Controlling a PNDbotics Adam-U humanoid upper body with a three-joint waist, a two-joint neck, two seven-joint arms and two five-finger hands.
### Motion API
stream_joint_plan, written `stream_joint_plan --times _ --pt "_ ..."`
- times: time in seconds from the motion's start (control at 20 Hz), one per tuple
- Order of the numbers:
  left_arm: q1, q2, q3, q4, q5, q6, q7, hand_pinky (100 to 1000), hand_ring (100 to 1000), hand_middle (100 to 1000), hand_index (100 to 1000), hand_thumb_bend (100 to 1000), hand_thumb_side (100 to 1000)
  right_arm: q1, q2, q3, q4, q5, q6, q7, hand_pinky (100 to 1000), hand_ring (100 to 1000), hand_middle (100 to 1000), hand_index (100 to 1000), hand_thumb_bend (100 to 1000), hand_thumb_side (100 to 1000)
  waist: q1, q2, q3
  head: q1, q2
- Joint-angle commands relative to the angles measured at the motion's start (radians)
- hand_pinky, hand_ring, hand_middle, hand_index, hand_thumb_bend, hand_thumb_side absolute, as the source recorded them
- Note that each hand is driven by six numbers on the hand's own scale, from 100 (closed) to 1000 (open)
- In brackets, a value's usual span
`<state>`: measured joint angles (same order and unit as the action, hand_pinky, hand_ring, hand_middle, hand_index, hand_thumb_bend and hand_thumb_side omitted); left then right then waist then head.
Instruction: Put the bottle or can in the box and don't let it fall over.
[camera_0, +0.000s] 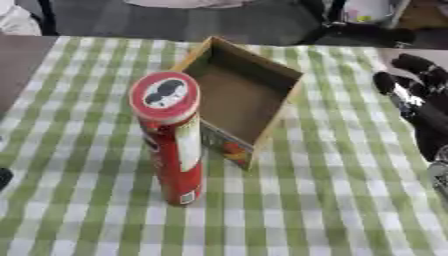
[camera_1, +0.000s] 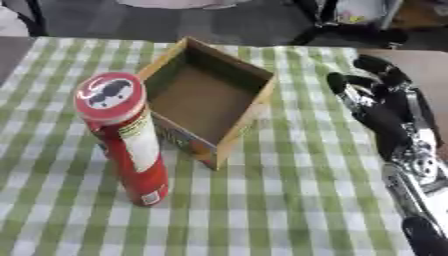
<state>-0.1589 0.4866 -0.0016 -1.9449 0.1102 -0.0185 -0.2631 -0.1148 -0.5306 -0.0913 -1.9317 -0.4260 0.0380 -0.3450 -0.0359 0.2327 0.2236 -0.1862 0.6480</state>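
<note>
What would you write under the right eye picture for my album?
A red can stands upright beside an empty box on a checked cloth, the right hand open nearby.

place: indoor test room | evidence: green checked tablecloth (camera_0: 350, 200); dark floor (camera_0: 175, 20); equipment base (camera_1: 350, 30)

The can (camera_0: 171, 135) stands upright on the desk (camera_0: 332, 200), just left of and before the box (camera_0: 243, 95); the right hand (camera_1: 385, 112) lies well right
</note>
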Motion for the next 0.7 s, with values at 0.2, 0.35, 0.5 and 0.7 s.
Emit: stream_joint_plan --times 0.2,0.35,0.5,0.7 --pt "-0.008 0.053 -0.038 0.008 0.022 -0.018 -0.075 906 1000 901 936 633 418 -0.012 -0.010 0.000 -0.004 0.002 0.002 0.008 754 742 790 783 620 267 0.003 -0.009 -0.003 0.007 -0.014" --pt "-0.014 0.062 -0.060 0.015 0.030 -0.011 -0.085 906 1000 903 938 633 419 -0.013 -0.009 0.002 -0.002 0.002 0.002 0.011 754 742 790 783 620 267 0.003 -0.007 -0.005 0.009 -0.013" --pt "-0.023 0.069 -0.077 0.023 0.030 0.006 -0.067 904 1000 903 939 640 414 -0.014 -0.007 0.004 -0.001 0.001 0.003 0.014 754 741 789 784 619 266 0.004 -0.007 -0.006 0.011 -0.013" --pt "-0.038 0.082 -0.107 0.025 0.007 0.031 -0.014 895 1000 891 930 654 386 -0.016 -0.006 0.006 0.000 0.000 0.003 0.018 755 741 789 784 619 266 0.005 -0.007 -0.008 0.019 -0.013"
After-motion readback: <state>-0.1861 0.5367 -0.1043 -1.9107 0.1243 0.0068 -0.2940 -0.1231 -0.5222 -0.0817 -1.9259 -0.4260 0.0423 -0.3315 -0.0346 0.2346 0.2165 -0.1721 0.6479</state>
